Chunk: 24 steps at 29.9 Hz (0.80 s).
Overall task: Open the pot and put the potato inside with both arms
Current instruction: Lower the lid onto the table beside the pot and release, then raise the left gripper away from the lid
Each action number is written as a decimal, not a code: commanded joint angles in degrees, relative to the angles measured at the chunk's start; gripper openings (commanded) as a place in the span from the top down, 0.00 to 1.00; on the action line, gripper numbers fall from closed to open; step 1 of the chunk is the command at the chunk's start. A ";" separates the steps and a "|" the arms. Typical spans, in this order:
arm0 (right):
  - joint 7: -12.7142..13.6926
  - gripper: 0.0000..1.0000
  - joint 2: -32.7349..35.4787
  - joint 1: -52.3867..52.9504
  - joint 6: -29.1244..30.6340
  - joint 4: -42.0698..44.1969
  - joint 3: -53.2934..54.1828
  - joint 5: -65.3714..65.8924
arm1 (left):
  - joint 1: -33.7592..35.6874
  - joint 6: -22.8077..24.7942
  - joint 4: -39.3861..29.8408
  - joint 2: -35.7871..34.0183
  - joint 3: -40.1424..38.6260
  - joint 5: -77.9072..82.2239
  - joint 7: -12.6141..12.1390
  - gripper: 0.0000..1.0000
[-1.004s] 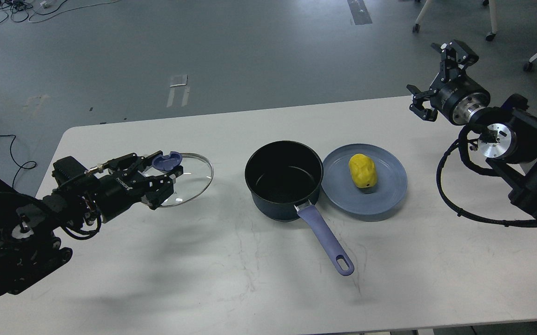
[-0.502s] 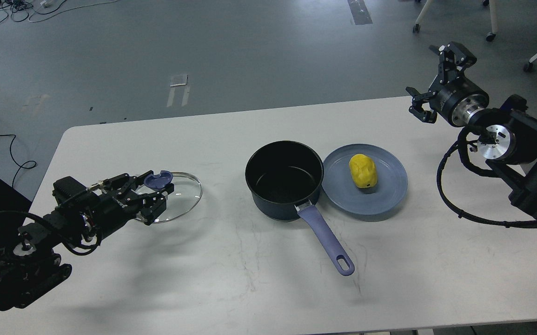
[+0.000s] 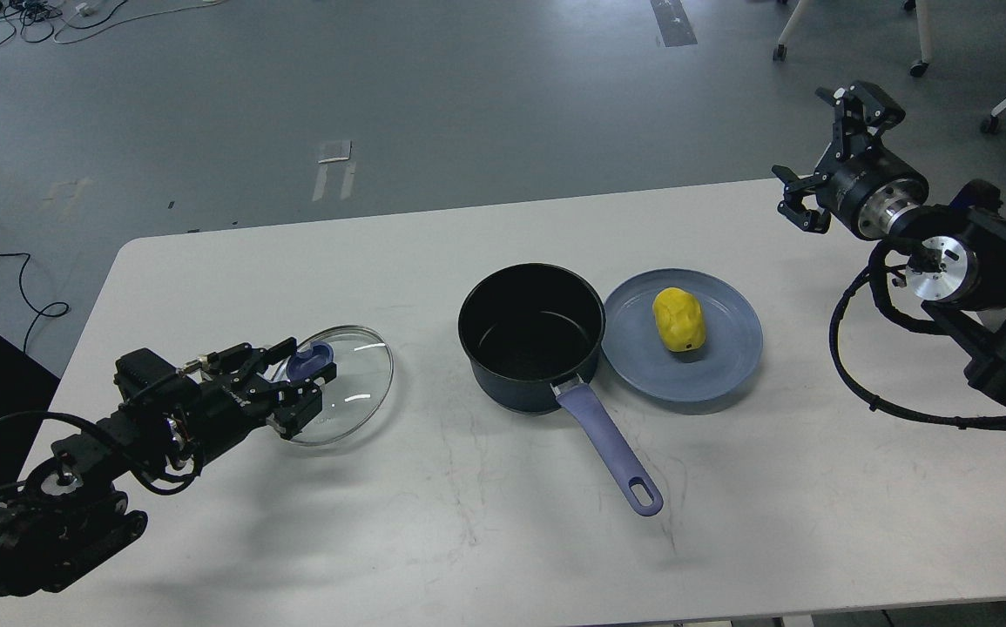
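The dark navy pot (image 3: 530, 348) stands open in the middle of the table, its black inside empty and its lavender-blue handle (image 3: 611, 448) pointing toward the front right. The yellow potato (image 3: 678, 320) lies on a grey-blue plate (image 3: 720, 366) just right of the pot. My left gripper (image 3: 293, 381) is shut on the blue knob (image 3: 311, 357) of the glass lid (image 3: 350, 383), holding it tilted low over the table, well left of the pot. My right gripper (image 3: 827, 155) is open and empty, raised above the table's far right corner.
The white table (image 3: 468, 540) ends close behind the pot and at the front. My right arm's cables (image 3: 868, 383) hang over the table's right side. Chair legs and floor cables lie beyond the table.
My left gripper has come down and toward me with the lid, then shifted a little right; the lid now tilts more. My right gripper has drifted slightly right.
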State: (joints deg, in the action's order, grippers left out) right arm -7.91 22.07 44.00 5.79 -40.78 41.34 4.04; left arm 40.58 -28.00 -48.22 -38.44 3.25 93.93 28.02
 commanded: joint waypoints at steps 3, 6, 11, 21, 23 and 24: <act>-0.09 0.00 0.34 -0.06 -0.08 0.00 -1.44 0.00 | -0.06 0.00 0.14 0.73 -0.09 0.02 -0.02 0.20; -0.09 0.00 0.87 -0.06 -0.08 0.00 -1.44 0.00 | 0.11 0.00 0.06 0.73 -0.18 -0.06 -0.02 0.03; -0.09 0.00 1.22 0.12 0.10 0.00 -1.44 0.00 | 0.90 0.00 -0.82 -0.06 -0.18 -5.49 -0.02 0.02; -0.09 0.00 2.80 2.66 0.27 -1.49 -1.70 0.26 | 14.69 0.00 -1.09 -0.94 -0.35 -19.65 -0.02 0.02; -0.09 0.00 3.07 3.02 0.27 -2.02 -1.70 0.70 | 16.01 0.00 -1.09 0.02 -0.88 -22.98 -0.02 0.02; -0.18 0.00 3.07 3.37 0.27 -2.37 -1.79 0.79 | 16.89 0.00 -1.09 1.94 -1.40 -27.27 -0.02 0.02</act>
State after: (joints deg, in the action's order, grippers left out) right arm -8.01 24.80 46.63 6.07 -42.32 39.69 4.43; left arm 55.06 -28.00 -49.32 -39.22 2.83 73.69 28.00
